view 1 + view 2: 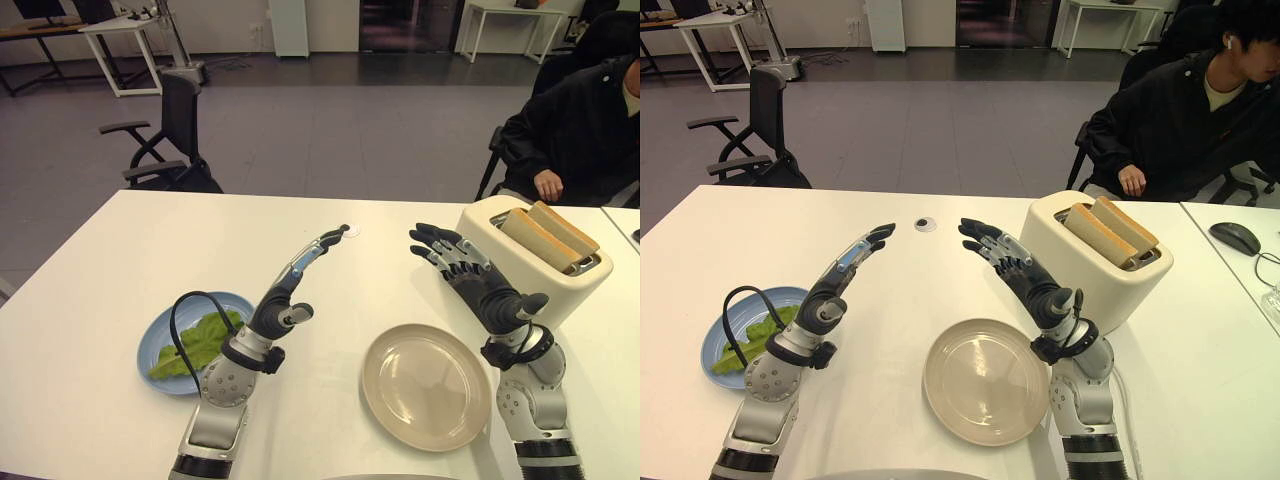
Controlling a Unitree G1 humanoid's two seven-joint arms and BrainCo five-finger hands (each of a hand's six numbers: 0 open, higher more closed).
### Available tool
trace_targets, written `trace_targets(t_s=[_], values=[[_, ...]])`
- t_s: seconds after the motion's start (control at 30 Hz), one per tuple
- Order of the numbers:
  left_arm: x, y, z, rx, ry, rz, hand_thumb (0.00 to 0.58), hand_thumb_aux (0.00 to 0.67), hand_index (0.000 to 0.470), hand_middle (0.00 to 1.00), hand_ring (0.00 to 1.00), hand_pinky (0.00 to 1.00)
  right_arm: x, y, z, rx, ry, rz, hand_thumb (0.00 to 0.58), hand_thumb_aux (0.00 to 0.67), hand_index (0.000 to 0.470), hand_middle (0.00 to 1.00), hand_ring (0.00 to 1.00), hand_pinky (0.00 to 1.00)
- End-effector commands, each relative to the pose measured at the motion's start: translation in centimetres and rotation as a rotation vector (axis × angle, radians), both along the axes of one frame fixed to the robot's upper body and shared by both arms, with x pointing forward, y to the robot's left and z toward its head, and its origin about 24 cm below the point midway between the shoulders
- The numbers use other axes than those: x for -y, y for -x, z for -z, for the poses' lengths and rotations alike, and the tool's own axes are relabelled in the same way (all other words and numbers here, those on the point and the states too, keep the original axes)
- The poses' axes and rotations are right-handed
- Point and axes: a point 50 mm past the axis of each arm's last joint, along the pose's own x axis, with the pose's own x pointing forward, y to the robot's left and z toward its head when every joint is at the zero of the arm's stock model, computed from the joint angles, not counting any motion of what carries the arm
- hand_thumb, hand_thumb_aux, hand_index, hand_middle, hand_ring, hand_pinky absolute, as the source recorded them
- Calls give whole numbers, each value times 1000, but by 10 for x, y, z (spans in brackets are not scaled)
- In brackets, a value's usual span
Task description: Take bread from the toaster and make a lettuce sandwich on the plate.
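A cream toaster (530, 262) stands at the right of the white table with two slices of bread (548, 236) sticking up from its slots. An empty beige plate (426, 386) lies in front of it. A lettuce leaf (193, 343) rests on a blue plate (232, 302) at the left. My right hand (468, 272) is open, fingers stretched, raised just left of the toaster and above the beige plate's far edge. My left hand (298, 275) is open too, fingers pointing up and away, between the two plates. Neither hand holds anything.
A small round white object (925, 224) lies on the table beyond my hands. A computer mouse (1237, 237) sits on the neighbouring table at the right. An office chair (165, 140) stands behind the table's far edge. A black cable (182, 310) loops over the blue plate.
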Motion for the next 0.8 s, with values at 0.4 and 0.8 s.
trace_targets(t_s=[0.4, 0.8], values=[[3, 0, 3, -16, -17, 8, 0, 0, 0, 0, 0, 0, 7, -2, -11, 75, 42, 75, 0, 0, 0, 0, 0, 0], [16, -4, 5, -13, -18, 21, 0, 0, 0, 0, 0, 0, 213, -34, -65, -106, 860, 1038, 0, 0, 0, 0, 0, 0]])
